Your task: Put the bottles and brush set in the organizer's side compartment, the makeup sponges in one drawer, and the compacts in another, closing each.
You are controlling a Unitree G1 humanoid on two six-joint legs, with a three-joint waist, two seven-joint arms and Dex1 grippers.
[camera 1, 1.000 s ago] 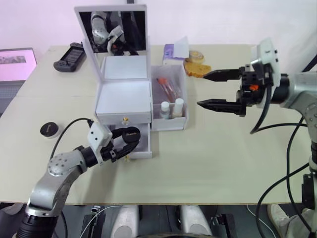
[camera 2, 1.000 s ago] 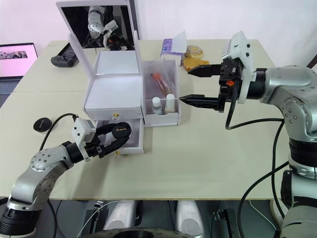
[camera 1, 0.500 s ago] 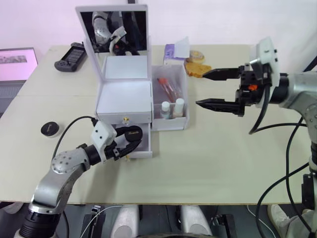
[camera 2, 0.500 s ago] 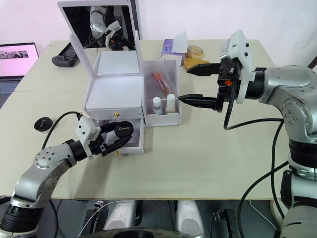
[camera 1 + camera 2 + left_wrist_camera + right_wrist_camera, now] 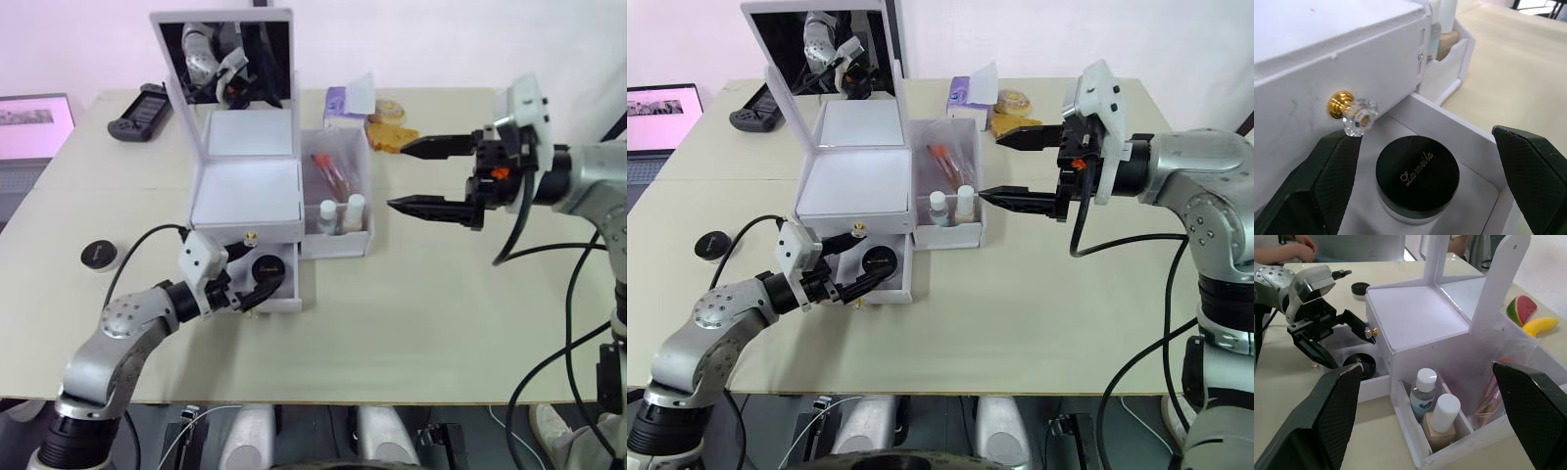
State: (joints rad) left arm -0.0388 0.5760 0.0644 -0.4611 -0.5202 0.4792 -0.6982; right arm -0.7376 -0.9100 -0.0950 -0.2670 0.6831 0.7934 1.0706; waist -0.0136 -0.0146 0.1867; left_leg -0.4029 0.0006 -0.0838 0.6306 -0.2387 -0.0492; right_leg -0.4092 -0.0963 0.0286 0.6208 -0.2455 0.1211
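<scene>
- Compact (image 5: 1418, 177): round, glossy black, lies flat with its gold-script lid facing up in the open lower drawer (image 5: 1469, 147).
- Organizer (image 5: 247, 201): white, smooth, boxy; upper drawer knob (image 5: 1353, 111) gold and crystal.
- Left gripper (image 5: 854, 266): fingers spread apart, empty, straddling the compact.
- Right gripper (image 5: 419, 177): fingers parted, empty, beside the side compartment (image 5: 339, 211).

— Where can we pass near the organizer (image 5: 247, 196)?

— Its lower drawer (image 5: 272, 282) stands pulled out with a black compact (image 5: 1417, 177) inside; our left gripper (image 5: 250, 282) spreads its fingers (image 5: 1528, 171) around it. The upper drawer's knob (image 5: 1352, 111) overhangs there.

— And elsewhere?

— Bare worktop (image 5: 431, 304) lies beyond the side compartment (image 5: 337, 196).
</scene>
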